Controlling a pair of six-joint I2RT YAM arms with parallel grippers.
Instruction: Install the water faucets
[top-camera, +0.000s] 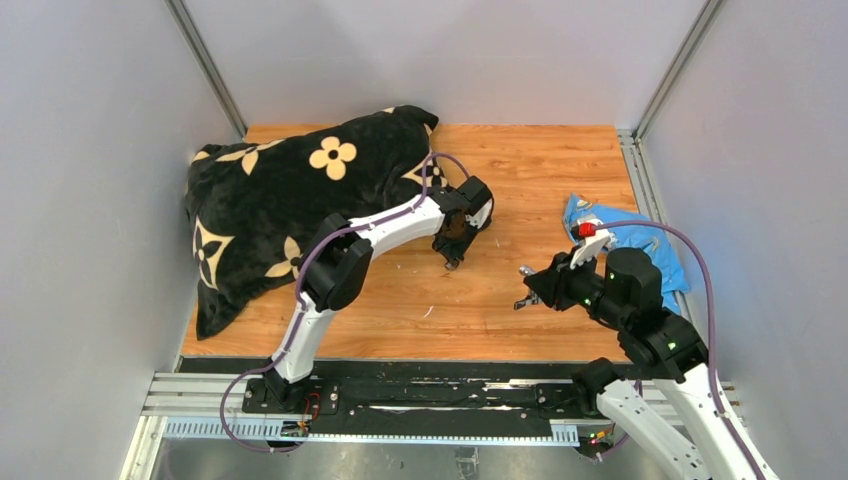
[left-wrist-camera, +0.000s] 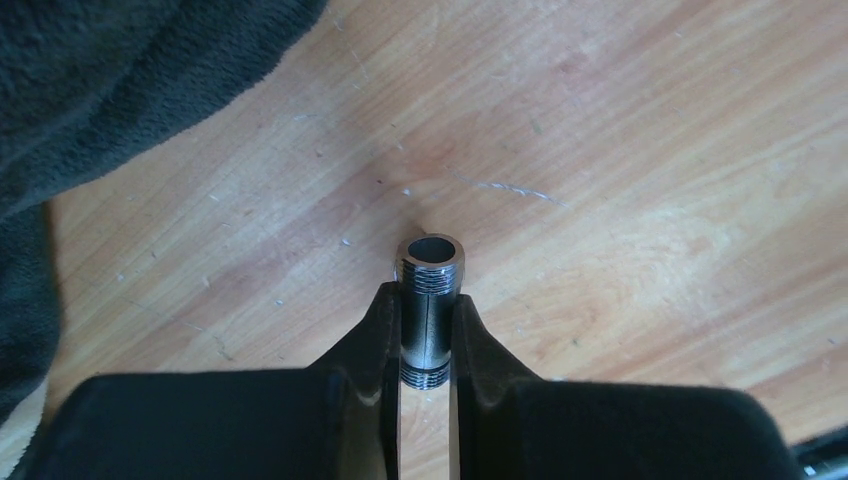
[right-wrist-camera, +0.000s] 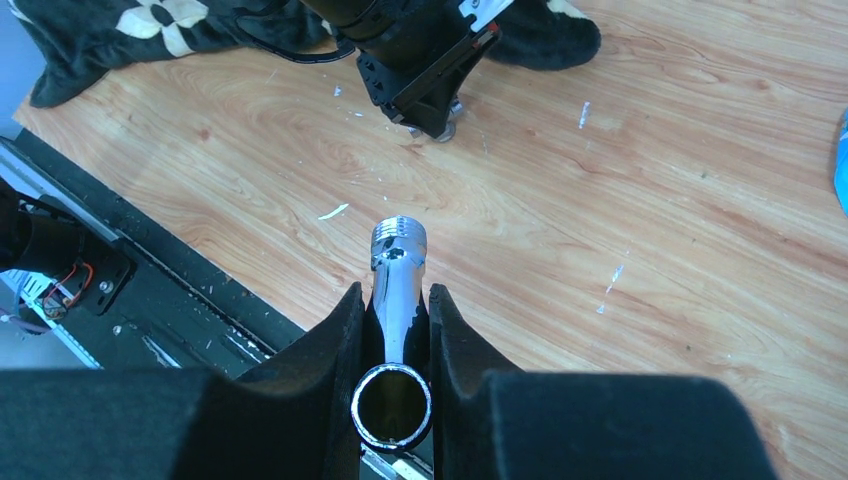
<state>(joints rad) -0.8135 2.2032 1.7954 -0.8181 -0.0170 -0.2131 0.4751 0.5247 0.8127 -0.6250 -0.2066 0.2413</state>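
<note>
Left pincer (left-wrist-camera: 428, 310) is clenched on the short threaded fitting (left-wrist-camera: 430, 262). The fitting's open end pokes out beyond the fingertips, its middle is visible between the fingers (left-wrist-camera: 375, 335), and only a sliver of the far thread shows behind them. From above, this pincer points down over the wooden surface (top-camera: 520, 170), near the black flowered blanket (top-camera: 280, 190). The fitting is too small to make out there, and I cannot tell whether it touches the wood. Right pincer (right-wrist-camera: 397, 300) grips the chrome tap piece (right-wrist-camera: 398, 255) along its stem, held above the surface, with the threaded tip forward and a round opening nearest the camera. Any side branch is hidden by the fingers. The right arm (top-camera: 640, 300) partly covers a blue bag (top-camera: 625, 235).
</note>
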